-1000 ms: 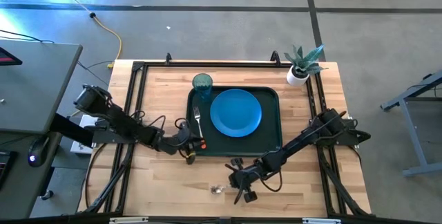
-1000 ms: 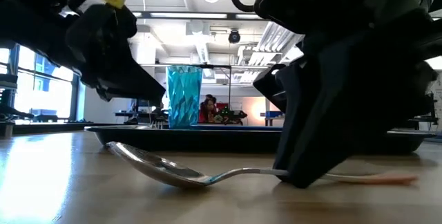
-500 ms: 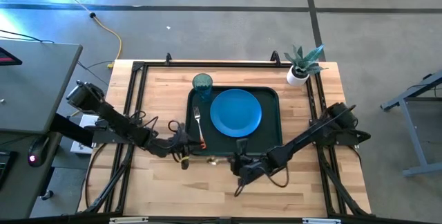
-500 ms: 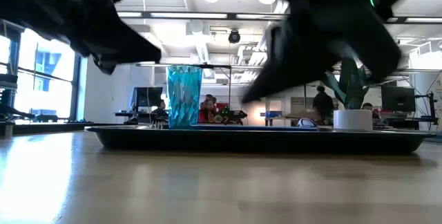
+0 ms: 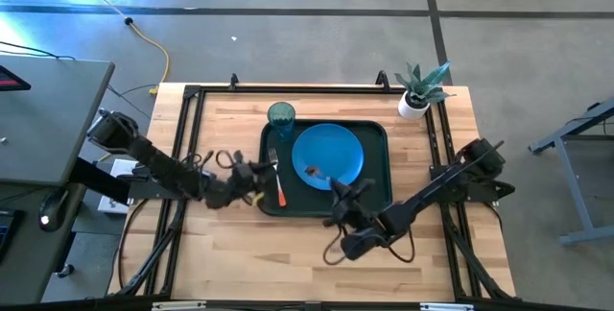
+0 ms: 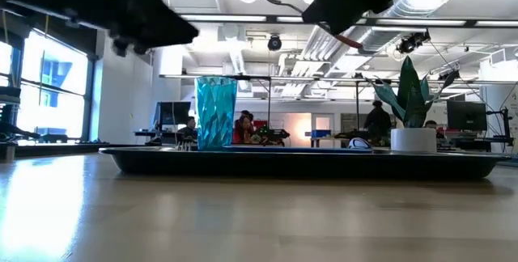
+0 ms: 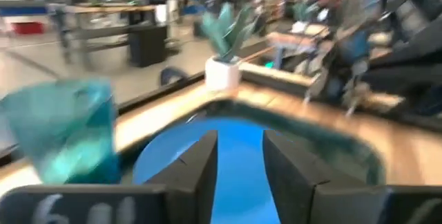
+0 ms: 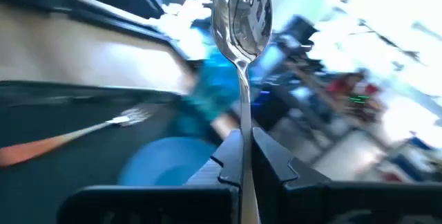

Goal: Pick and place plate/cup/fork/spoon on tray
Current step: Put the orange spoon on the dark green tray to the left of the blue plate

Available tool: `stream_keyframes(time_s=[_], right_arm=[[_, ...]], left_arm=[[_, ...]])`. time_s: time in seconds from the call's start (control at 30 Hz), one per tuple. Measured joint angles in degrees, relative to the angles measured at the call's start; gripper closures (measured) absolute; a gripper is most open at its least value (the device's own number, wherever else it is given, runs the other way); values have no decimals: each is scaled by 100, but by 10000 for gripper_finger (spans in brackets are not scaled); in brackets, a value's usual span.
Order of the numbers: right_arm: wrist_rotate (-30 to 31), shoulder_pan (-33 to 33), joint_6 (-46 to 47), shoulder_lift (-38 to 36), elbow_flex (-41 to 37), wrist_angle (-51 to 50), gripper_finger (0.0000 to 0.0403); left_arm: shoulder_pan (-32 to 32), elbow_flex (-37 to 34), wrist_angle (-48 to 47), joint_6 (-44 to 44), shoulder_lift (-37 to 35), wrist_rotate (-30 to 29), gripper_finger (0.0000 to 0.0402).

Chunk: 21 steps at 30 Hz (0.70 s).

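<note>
The right gripper (image 8: 243,156) clamps the spoon (image 8: 242,16) above the tray (image 5: 376,194); the left gripper (image 7: 238,156), apparently slightly apart, moves beside the fork (image 5: 277,182).

No legible text, label, brand, number or sign appears in any view. The only candidate is a set of pale embossed marks on the left gripper (image 7: 238,165) housing, at about 7 o'clock in the left wrist view, too blurred to be read.
</note>
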Motion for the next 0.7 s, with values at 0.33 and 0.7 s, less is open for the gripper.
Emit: stream_keyframes(time_s=[0.33,0.7], right_arm=[[147,-583,-206,0,7,-52,401],[450,-549,-457,-5,11,-61,401]], left_arm=[[998,1189,195,997,218,1943,248],[1318,1741,73,797,724,1923,255]])
